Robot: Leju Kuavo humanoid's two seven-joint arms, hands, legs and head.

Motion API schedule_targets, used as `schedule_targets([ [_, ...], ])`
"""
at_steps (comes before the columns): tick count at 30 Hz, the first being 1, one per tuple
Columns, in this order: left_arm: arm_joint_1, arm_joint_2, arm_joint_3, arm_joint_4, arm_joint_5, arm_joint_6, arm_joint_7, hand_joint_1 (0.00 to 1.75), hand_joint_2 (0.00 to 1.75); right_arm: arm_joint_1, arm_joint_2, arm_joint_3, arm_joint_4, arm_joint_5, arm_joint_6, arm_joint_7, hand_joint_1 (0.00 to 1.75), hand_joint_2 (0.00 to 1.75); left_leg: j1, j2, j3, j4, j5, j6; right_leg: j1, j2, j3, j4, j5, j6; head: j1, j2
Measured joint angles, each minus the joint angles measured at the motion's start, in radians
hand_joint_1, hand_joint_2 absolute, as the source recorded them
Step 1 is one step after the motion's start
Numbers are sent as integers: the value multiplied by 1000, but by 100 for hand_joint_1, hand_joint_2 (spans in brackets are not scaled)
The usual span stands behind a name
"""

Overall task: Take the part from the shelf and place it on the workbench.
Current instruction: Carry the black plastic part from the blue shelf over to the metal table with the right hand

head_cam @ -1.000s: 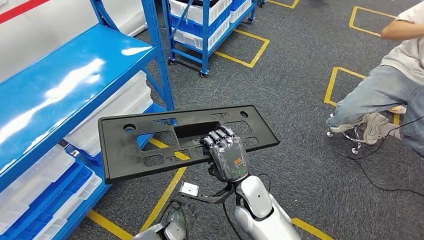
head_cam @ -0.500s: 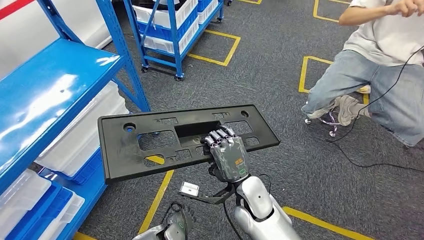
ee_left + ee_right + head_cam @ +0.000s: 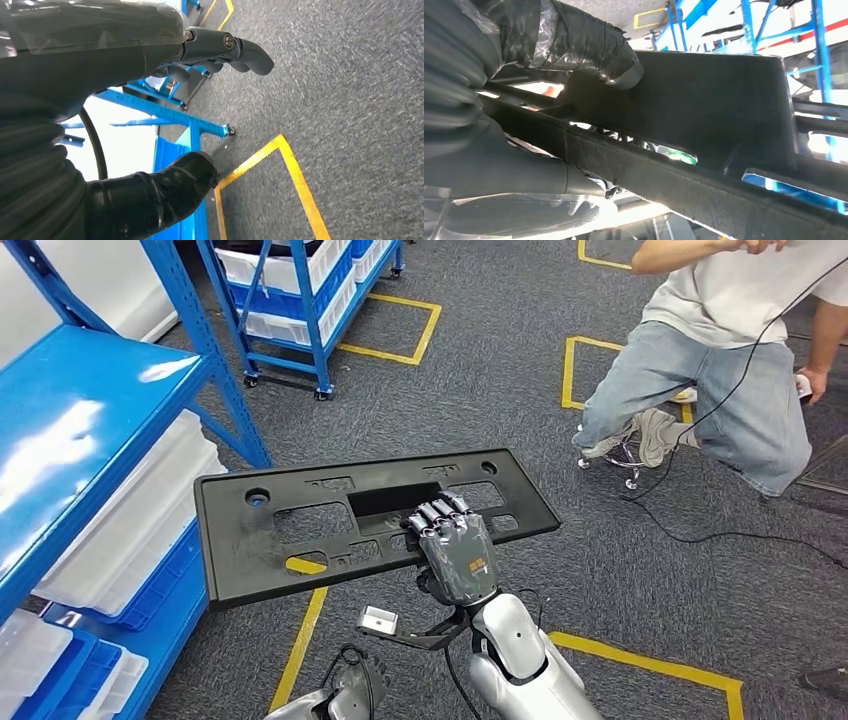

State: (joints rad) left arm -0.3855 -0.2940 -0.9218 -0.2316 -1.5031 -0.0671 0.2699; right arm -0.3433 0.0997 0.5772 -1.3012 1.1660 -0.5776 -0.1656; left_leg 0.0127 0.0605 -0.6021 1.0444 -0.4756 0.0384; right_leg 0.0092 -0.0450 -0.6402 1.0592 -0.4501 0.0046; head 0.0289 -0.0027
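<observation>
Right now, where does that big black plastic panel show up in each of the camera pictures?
Head view: the black panel spans the middle, gripped at its near edge by the right hand.
Left wrist view: not in it.
Right wrist view: the panel's underside, seen close.
Shared landmark: the blue shelf.

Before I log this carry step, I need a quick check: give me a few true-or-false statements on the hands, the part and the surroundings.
1. The right hand holds the flat black plastic panel with cut-outs. True.
2. The left hand helps carry the panel. False: it hangs low, holding nothing.
3. The panel rests on the blue metal shelf. False: it is held over the grey carpet floor.
4. A seated person in jeans is nearby. True.
</observation>
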Motion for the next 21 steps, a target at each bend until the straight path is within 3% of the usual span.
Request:
schedule_targets([
  [1, 1, 0, 3, 0, 12, -3, 1, 0, 175, -1, 0, 0, -2, 0, -1, 0, 175, 175, -1, 7, 2, -2, -1, -4, 6, -5, 7, -18, 0, -5, 0, 0],
  [3, 6, 1, 24, 0, 59, -13, 4, 0, 175, -1, 0, 0, -3, 0, -2, 0, 175, 175, -2, 18, 7, -7, -4, -14, 4, 13, 11, -27, 4, -14, 0, 0],
  [5, 14, 6, 61, 0, 112, -28, 9, 0, 175, 0, 1, 0, -4, 0, -3, 0, 175, 175, -1, -4, 5, 13, -25, -25, -4, 30, 22, -43, 11, -23, -1, 0],
  [8, 35, 16, 122, 2, 168, -53, 16, 0, 175, -2, 5, 3, -2, -2, -6, -1, 175, 175, 0, -49, -67, 171, -105, -33, -9, 54, 30, -51, 14, -34, -2, 0],
  [10, 52, 20, 156, 4, 185, -60, 19, 0, 175, 0, 6, 3, 0, -3, -6, -2, 175, 175, 1, -53, -114, 255, -122, -38, -10, 74, 29, -47, 12, -34, -2, 0],
  [11, 58, 21, 169, 5, 188, -62, 20, 0, 175, 1, 6, 3, 1, -4, -6, -2, 175, 175, 2, -55, -114, 246, -102, -40, -11, 86, 29, -42, 10, -33, -2, 0],
  [14, 66, 22, 191, 5, 189, -63, 21, 0, 175, 1, 7, 3, 2, -4, -6, -2, 175, 175, 11, -84, -37, 75, -11, -43, -16, 117, 23, -17, -5, -20, -2, 0],
  [16, 69, 22, 201, 5, 190, -64, 21, 0, 175, 0, 7, 3, 2, -4, -6, -2, 175, 175, 12, -105, -10, 19, -1, -37, -15, 132, 14, -3, -10, -9, -2, 0],
  [18, 72, 21, 210, 6, 195, -72, 23, 0, 175, 1, 7, 3, 2, -5, -7, -2, 175, 175, 9, -98, -10, 17, 0, -25, -17, 145, 7, -2, -8, 0, -2, 0],
  [19, 72, 20, 216, 6, 202, -83, 26, 0, 175, 1, 7, 3, 2, -5, -7, -2, 175, 175, 10, -91, -9, 14, 3, -19, -18, 141, 6, 0, -10, 4, -1, 0],
  [21, 73, 19, 233, 6, 222, -115, 33, 0, 175, -1, 7, 3, 4, -6, -8, -4, 175, 175, 13, -74, -6, 7, 7, -7, -17, 107, -17, 47, -41, 13, 2, 0],
])
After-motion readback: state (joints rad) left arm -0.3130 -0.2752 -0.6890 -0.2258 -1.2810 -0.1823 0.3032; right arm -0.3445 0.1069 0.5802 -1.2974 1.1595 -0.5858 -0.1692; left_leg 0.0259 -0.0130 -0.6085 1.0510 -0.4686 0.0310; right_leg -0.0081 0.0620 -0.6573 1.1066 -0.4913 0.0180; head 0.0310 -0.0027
